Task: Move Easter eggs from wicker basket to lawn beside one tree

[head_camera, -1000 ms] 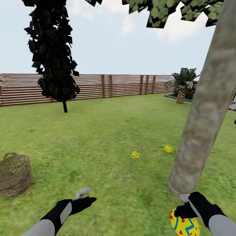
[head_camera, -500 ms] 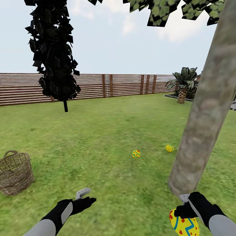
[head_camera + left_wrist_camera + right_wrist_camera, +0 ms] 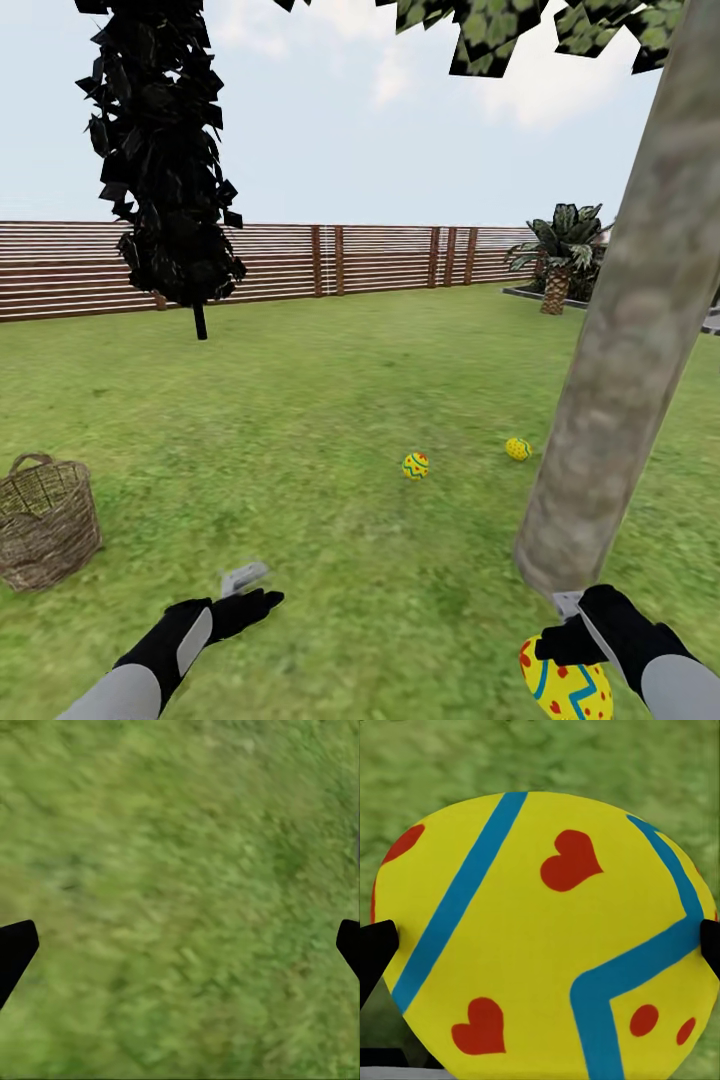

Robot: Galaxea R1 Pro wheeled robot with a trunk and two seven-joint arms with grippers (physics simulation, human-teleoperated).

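My right gripper (image 3: pixel 560 640) is shut on a yellow Easter egg (image 3: pixel 565 692) with blue zigzags and red marks, held low at the foot of the thick grey-brown tree (image 3: pixel 620 340). That egg (image 3: pixel 540 945) sits large between the fingers in the right wrist view, over grass. Two more Easter eggs (image 3: pixel 415 465) (image 3: pixel 518 449) lie on the lawn (image 3: pixel 300 420) just left of the trunk. The wicker basket (image 3: pixel 45 520) stands on the grass at the far left; its inside is hidden. My left gripper (image 3: pixel 253 590) is open over bare grass (image 3: pixel 180 870).
A thin-trunked tree with near-black foliage (image 3: pixel 170 170) stands at the back left before the brown slat fence (image 3: pixel 330 260). A spiky palm-like plant (image 3: pixel 555 260) grows at the back right. Open grass lies between the basket and the eggs.
The view has crept slightly, so the basket and eggs sit a little higher in the picture. My left gripper has shifted slightly left. The right gripper keeps the egg.
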